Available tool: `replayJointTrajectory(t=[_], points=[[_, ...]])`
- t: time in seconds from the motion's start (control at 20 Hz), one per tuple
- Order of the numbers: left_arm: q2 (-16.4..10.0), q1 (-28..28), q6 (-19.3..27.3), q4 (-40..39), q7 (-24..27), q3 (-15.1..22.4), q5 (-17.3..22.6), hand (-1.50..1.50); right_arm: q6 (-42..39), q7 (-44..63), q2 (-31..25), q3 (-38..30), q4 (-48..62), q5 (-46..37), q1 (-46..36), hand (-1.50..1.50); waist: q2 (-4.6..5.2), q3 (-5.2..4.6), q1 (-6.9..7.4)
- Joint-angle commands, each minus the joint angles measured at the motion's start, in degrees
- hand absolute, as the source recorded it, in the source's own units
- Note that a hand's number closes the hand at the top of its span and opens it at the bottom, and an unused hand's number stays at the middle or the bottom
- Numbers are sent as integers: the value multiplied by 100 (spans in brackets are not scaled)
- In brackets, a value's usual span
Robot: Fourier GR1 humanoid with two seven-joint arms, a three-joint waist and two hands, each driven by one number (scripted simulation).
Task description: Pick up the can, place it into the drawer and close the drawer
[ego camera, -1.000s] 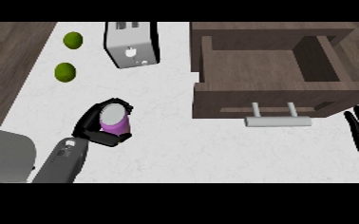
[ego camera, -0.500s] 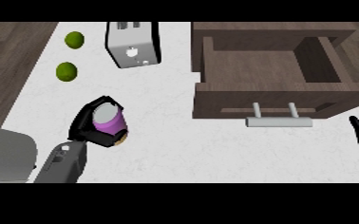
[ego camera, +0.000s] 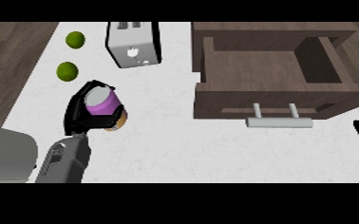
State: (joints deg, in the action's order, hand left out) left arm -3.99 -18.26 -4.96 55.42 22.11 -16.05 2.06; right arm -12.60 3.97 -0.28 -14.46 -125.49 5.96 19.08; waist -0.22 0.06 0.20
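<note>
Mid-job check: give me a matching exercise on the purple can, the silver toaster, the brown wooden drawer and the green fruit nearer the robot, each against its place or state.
Things:
1. purple cylindrical can
2. silver metal toaster
3. dark brown wooden drawer
4. nearer round green fruit

Places or states:
A. pulled open, grey bar handle toward the robot
B. at the far edge of the white counter, left of the drawer
C. in the left hand's curled fingers
D. near the counter's left side

Pairs: 1-C, 2-B, 3-A, 4-D.
</note>
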Motion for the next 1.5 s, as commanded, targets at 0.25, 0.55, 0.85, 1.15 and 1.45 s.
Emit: replayJointTrajectory(t=[0.25, 0.55, 0.85, 1.15, 1.45], points=[[374, -24, 594, 2029, -1442, 859, -210, 150, -81, 279, -26, -175, -375, 273, 120, -150, -8, -1, -32], [395, -581, 1154, 2781, -2516, 1548, -373, 150, 167, 87, 23, 112, -51, -130, -132, -150, 8, -3, -31], [398, -1467, 1883, 2458, -3109, 2192, -279, 150, 103, 216, -81, -113, 219, 15, -493, -150, 23, -4, -61], [399, -2695, 2343, 2082, -3649, 2342, -392, 150, 112, 430, 24, -44, -338, -1, -191, -150, 23, -5, -95], [399, -3889, 3176, 1165, -3780, 2814, -168, 150, -126, 354, -247, -347, -168, 289, -194, -150, 32, -3, -169]])
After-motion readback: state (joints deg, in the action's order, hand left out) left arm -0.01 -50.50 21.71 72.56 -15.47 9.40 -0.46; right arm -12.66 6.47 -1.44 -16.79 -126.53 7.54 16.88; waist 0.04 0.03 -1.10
